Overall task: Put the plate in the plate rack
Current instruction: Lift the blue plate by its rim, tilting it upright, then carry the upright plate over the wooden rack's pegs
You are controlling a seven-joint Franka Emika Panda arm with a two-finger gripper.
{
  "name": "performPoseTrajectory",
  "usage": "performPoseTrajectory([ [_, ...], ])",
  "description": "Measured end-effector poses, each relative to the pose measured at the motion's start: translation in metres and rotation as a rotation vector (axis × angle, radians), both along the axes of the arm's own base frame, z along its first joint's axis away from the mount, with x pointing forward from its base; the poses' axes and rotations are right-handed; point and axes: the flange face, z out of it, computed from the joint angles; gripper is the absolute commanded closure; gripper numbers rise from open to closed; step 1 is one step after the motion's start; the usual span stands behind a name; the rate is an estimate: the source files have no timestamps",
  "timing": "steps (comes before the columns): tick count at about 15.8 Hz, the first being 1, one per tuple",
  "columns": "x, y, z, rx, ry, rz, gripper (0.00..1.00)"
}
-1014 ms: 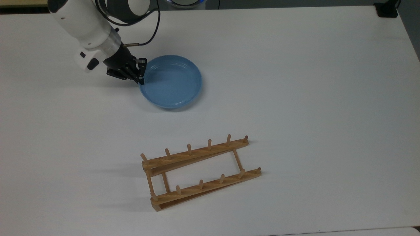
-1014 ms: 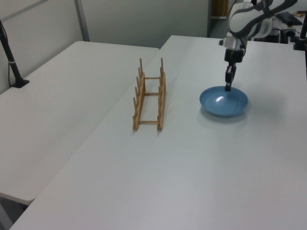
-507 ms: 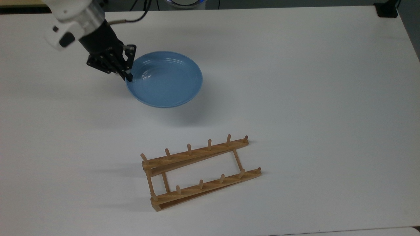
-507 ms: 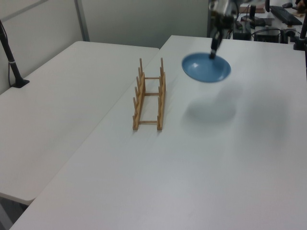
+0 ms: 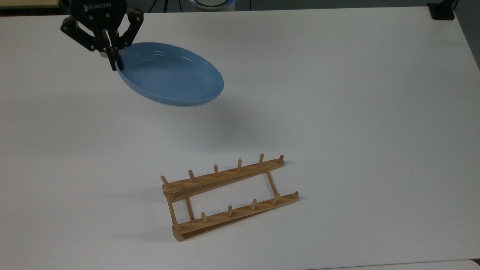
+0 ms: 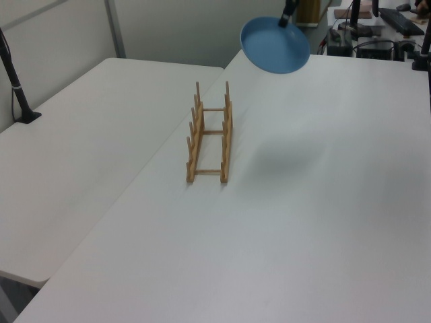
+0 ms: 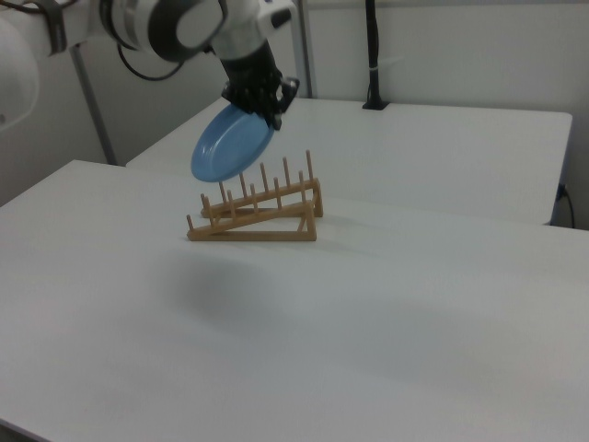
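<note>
Lifted clear of the white surface within the past couple of seconds, the light-blue plate now hangs tilted in the air, its shadow falling on the bare top below. The robot's hand is clamped on the rim at the plate's 10 o'clock edge in the top view, fingers closed tight on the lip; a couple of seconds ago the plate lay flat with the hand at its edge. The wooden plate rack stands well apart, toward 5 o'clock from the plate in the top view, and no slot between its pegs holds anything. With pickup apparently done, what remains looks to be carrying the plate over, turning it on edge and lowering it between two pairs of pegs.
</note>
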Motion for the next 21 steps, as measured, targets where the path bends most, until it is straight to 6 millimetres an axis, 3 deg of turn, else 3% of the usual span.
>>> performPoseTrajectory([
  [4,0.009,0.035,0.029,-0.152,-0.091,0.068,1.00],
  [8,0.026,0.071,0.029,-0.262,-0.178,0.120,1.00],
  [12,0.048,0.082,0.014,-0.330,-0.267,0.076,1.00],
  [16,0.073,0.098,-0.019,-0.395,-0.329,0.030,1.00],
  [21,0.086,0.119,-0.043,-0.424,-0.346,0.011,1.00],
])
